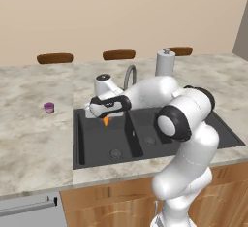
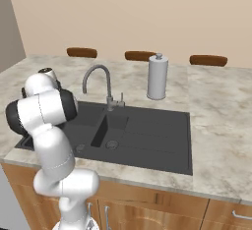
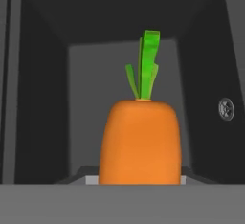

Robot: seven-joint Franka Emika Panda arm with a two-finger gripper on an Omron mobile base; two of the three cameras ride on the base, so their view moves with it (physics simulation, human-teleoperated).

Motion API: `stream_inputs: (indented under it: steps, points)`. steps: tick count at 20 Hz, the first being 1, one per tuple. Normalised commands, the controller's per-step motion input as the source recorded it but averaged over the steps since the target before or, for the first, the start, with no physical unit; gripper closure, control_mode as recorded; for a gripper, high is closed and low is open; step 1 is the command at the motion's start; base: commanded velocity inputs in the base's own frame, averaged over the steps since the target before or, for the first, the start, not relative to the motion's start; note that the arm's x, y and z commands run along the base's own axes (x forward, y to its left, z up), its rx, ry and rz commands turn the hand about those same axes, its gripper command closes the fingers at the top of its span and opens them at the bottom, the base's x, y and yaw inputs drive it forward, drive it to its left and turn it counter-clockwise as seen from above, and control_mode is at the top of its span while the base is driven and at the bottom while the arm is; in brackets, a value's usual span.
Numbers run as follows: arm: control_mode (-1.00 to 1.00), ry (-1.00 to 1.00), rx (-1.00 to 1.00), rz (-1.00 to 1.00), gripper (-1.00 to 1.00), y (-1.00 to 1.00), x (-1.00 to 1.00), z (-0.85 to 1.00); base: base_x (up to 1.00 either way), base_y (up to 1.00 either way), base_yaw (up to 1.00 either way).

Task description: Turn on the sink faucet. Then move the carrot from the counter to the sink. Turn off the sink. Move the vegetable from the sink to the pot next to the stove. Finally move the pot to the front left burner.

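The claw (image 1: 103,118) hung over the large basin near the sink's (image 1: 97,159) back left corner, clamped on the carrot (image 1: 106,121), whose orange tip poked out beneath the hand in the left base view. Seen along the hand, the carrot (image 3: 140,141) was a thick, smooth, bright orange body with a rounded shoulder and a few flat green leaves standing from its top, held between the fingers above the dark charcoal basin, with a round drain (image 3: 226,108) off to one side. Behind the hand rose the grey gooseneck sink faucet (image 2: 101,84) at the sink's back edge, a small lever at its base. A white paper-towel roll (image 2: 157,76) stood on the counter (image 2: 216,126) behind the sink, and a small purple cup (image 1: 49,107) sat on the counter left of the sink
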Motion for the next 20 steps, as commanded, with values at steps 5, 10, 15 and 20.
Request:
stream_inputs:
  steps: [5,10,15,20]
  points:
    - [-1.00,0.00,0.00,0.00,1.00,-0.02,0.00,0.00,0.00,0.00,0.00]
    - [-1.00,-0.10,0.00,-0.05,1.00,-0.12,-0.34,0.00,0.00,0.00,0.00]
    - [1.00,0.00,0.00,0.00,1.00,0.00,0.00,0.00,-0.63,-0.29,-0.21]
    - [1.00,0.00,0.00,0.00,1.00,0.00,0.00,0.00,-0.29,-0.22,-0.32]
